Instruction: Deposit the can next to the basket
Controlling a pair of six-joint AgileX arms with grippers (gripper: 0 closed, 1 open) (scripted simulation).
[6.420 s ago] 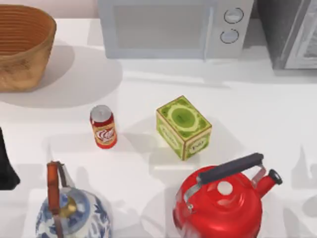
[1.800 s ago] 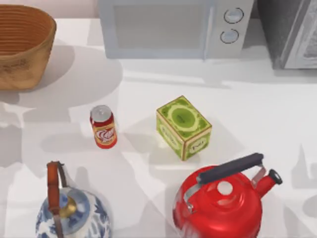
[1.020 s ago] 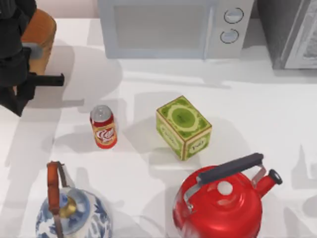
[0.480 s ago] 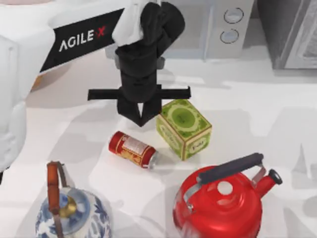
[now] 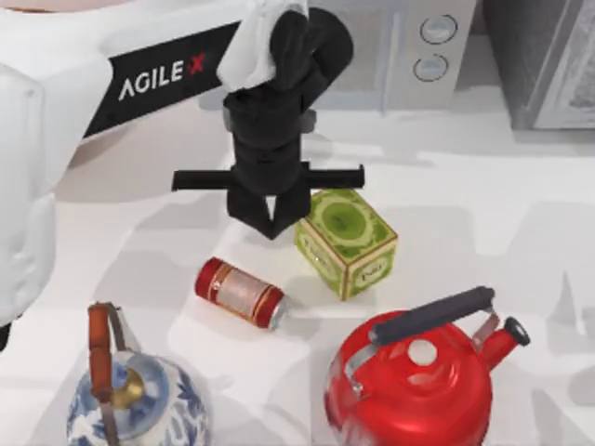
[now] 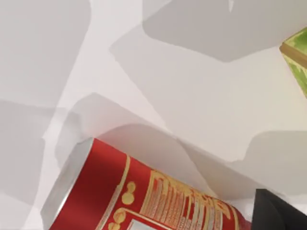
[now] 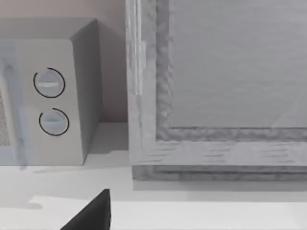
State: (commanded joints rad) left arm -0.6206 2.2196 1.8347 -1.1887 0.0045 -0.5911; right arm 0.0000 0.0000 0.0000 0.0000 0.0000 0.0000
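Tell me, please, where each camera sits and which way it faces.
Top view: above the table, looking down; the left arm and its claw hang over the toppled can.
Left wrist view: on the left wrist, facing the can; a dark fingertip shows.
Right wrist view: facing the microwave.
Top and left wrist views share the can and the tea box.

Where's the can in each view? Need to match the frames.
Top view: can lies on its side, between the tea box and the blue-white pot.
Left wrist view: can close up, lying flat.
Right wrist view: not there.
Shared landmark: tea box corner.
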